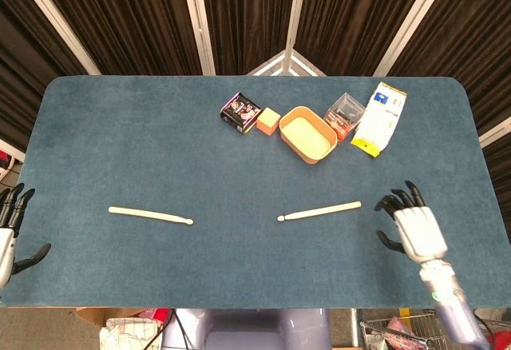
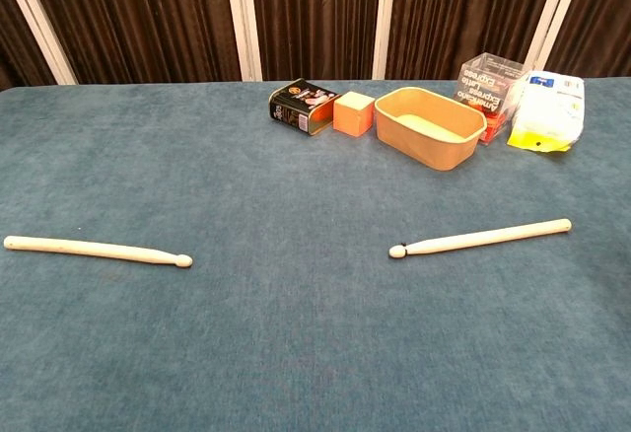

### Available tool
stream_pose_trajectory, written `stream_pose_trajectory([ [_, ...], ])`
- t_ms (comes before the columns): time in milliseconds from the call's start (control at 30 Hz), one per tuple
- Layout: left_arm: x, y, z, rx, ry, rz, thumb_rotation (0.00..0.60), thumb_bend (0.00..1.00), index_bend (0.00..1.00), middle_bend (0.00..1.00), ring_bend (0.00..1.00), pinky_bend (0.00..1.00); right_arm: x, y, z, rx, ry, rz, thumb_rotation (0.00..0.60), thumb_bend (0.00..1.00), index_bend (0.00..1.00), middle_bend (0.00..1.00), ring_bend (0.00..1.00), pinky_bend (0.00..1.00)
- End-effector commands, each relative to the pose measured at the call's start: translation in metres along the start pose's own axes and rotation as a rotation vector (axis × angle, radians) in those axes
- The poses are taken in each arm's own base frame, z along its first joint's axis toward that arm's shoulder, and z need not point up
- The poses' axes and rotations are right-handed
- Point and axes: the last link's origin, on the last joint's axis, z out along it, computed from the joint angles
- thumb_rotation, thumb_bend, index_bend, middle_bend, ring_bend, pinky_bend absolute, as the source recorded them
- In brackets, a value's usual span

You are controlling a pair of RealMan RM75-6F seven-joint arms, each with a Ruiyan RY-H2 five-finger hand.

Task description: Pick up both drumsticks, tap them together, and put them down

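My left hand (image 1: 9,234) is cut off by the frame edge in the head view, so I see only dark fingers (image 1: 17,206) spread apart and a thumb sticking out over the desk's left edge; it holds nothing. The chest view shows neither of my hands. My right hand (image 1: 417,226) is over the desk's near right part, back side up, its fingers (image 1: 403,196) half curled and empty, just right of the right stick (image 1: 319,211) without touching it. The wrist and forearm run off the bottom of the picture.

Both sticks lie flat on the blue desk, well apart. The left stick (image 1: 150,215) runs almost left to right, its small round tip toward the middle of the desk and its butt toward my left side, the tip end slightly nearer me. The right stick also points its tip toward the middle, butt toward my right hand, with the butt end angled a little away from me. The two tips face each other across a bare stretch of cloth.

At the far side sit a dark tin (image 1: 240,112), an orange cube (image 1: 268,121), a tan bowl (image 1: 307,134), a clear box (image 1: 345,114) and a white-and-yellow packet (image 1: 380,118), all in a row; their print is too small to read.
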Motion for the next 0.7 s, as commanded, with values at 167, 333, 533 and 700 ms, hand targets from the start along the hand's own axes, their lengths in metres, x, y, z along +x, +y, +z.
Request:
stream_pose_trajectory([
  [167,-0.001,-0.002,0.003,0.023,0.004,0.009,0.600,0.27,0.03,0.00,0.00,0.00,-0.026,-0.038,0.056,0.018,-0.100,-0.070,0.600,0.30,0.43,0.37,0.20,0.00],
  [333,-0.001,-0.002,0.004,0.039,0.014,0.011,0.600,0.27,0.03,0.00,0.00,0.00,-0.044,-0.059,0.082,0.039,-0.152,-0.117,0.600,0.30,0.44,0.38,0.21,0.00],
  [533,-0.003,-0.002,0.005,0.042,0.013,0.014,0.600,0.27,0.03,0.00,0.00,0.00,-0.056,-0.064,0.091,0.030,-0.169,-0.143,0.600,0.30,0.45,0.39,0.21,0.00],
  [700,-0.003,-0.002,0.006,0.048,0.017,0.016,0.600,0.27,0.03,0.00,0.00,0.00,-0.064,-0.067,0.095,0.036,-0.182,-0.166,0.600,0.30,0.47,0.40,0.21,0.00],
])
